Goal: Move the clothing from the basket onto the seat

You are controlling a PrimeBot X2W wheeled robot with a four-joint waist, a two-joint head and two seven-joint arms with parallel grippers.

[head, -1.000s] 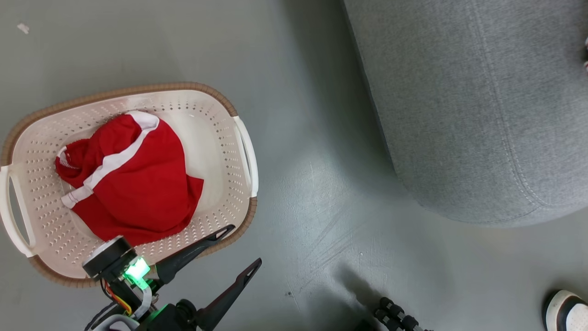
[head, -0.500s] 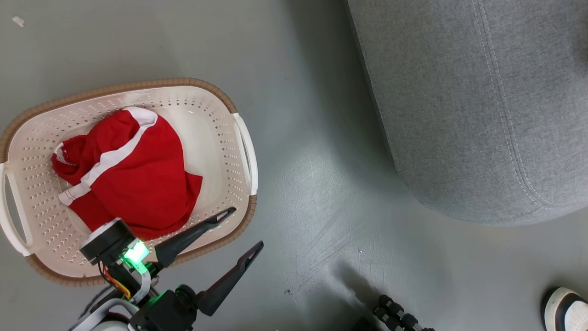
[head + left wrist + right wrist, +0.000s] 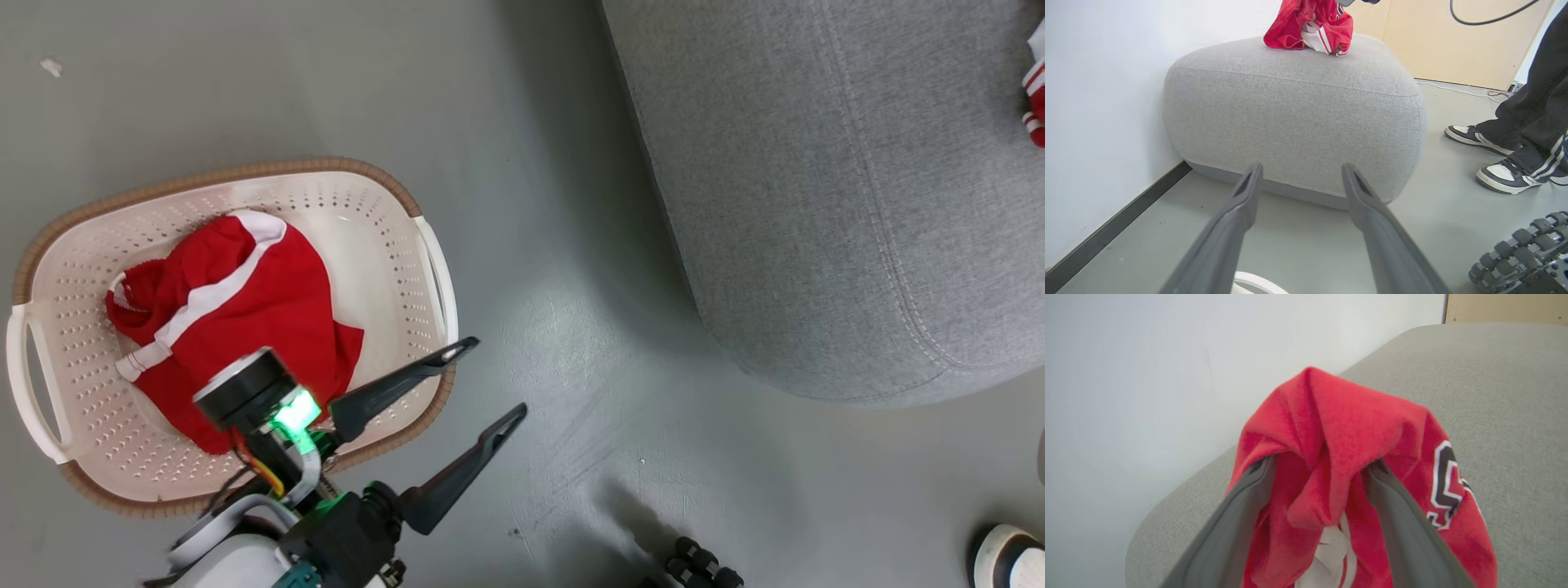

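The right end effector [image 3: 1319, 463] has opened; the jersey [image 3: 1355, 424] slumps loose between its fingers on the seat [image 3: 1515, 396], so that piece looks delivered; the left end effector [image 3: 494, 378], open, has edged over the basket [image 3: 245, 167] rim, lower left of the head view, where one red garment [image 3: 245, 310] remains.

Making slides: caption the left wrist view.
Open left gripper faces the grey seat, red-and-white garment bunched on top, sneakers at right.

Jersey [image 3: 1355, 428] number partly behind folds
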